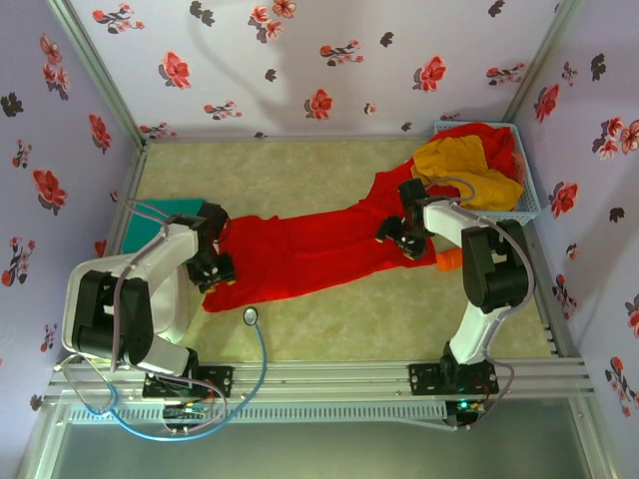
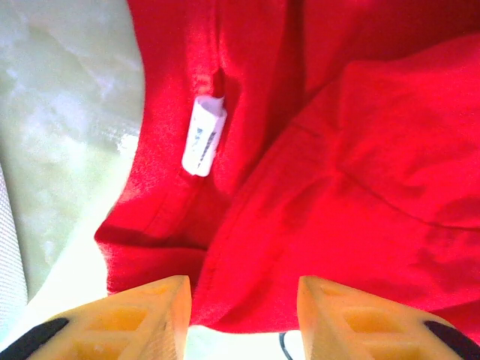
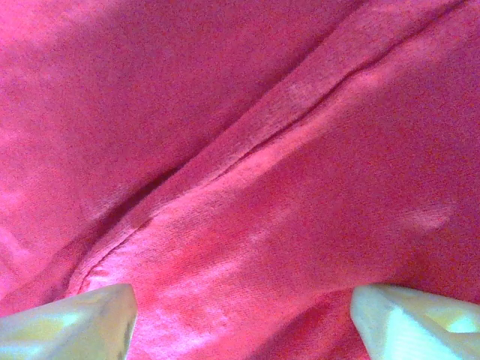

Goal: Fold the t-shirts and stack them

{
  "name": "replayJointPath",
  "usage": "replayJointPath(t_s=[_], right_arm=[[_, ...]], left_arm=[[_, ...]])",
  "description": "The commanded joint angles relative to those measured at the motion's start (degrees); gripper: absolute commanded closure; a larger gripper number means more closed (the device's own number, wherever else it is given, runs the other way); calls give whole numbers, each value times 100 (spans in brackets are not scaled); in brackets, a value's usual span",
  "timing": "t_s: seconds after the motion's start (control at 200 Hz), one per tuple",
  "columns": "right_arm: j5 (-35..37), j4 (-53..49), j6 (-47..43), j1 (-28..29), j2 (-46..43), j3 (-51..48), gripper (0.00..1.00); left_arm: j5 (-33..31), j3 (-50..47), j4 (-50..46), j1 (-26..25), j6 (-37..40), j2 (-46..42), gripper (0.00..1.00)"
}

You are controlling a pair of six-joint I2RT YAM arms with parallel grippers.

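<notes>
A bright red t-shirt (image 1: 300, 254) lies stretched out across the table from the left arm to the right arm, and more red cloth trails up into the basket. My left gripper (image 1: 212, 267) sits at the shirt's left end. Seen from the left wrist, the left gripper (image 2: 244, 289) is open, with the red hem (image 2: 247, 300) lying between the fingers and a white label (image 2: 204, 139) at the collar. My right gripper (image 1: 404, 235) rests low on the shirt's right part. From the right wrist, the right gripper (image 3: 244, 300) is wide open over red cloth (image 3: 247, 187). A mustard-yellow t-shirt (image 1: 464, 165) lies in the basket. A teal-green t-shirt (image 1: 150, 228) lies under the left arm.
The pale blue mesh basket (image 1: 529, 200) stands in the back right corner. A small orange piece (image 1: 449, 259) lies beside the right arm. A blue cable with a round end (image 1: 250, 315) curls on the near table. Flowered walls close in three sides.
</notes>
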Motion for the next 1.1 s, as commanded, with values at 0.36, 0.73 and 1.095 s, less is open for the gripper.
replayJointPath(t_s=[0.36, 0.73, 1.095], right_arm=[[196, 53, 39, -120, 566, -360, 22], [251, 210, 463, -154, 574, -469, 22], [225, 304, 538, -174, 582, -521, 21]], left_arm=[[-200, -141, 46, -51, 79, 287, 96], [-385, -482, -934, -67, -889, -1300, 100], [-438, -1294, -1327, -96, -1469, -1934, 97]])
